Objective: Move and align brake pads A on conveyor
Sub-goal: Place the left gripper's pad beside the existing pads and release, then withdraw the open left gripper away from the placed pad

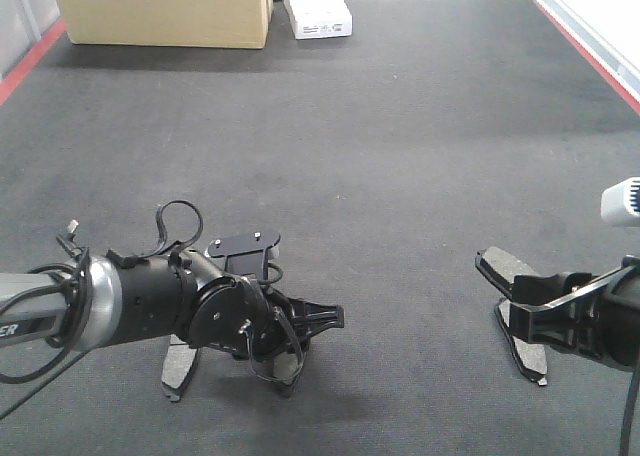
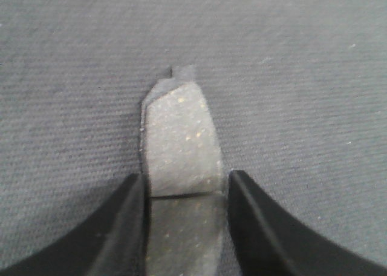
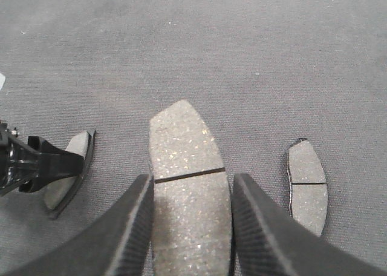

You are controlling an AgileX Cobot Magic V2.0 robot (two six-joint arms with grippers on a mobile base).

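Over grey surface, both grippers clamped on 1 pad each; skewed placement likely if released tilted.

The left arm has a silver-grey tube link with a white letter marking, joined to a glossy black rounded wrist housing. Thin black cables loop above it, and a flat black plate with small screws sits on top. Both black plastic end effectors, left and right, have tapering fingers with finely ribbed faces. A white casing tops the right arm.
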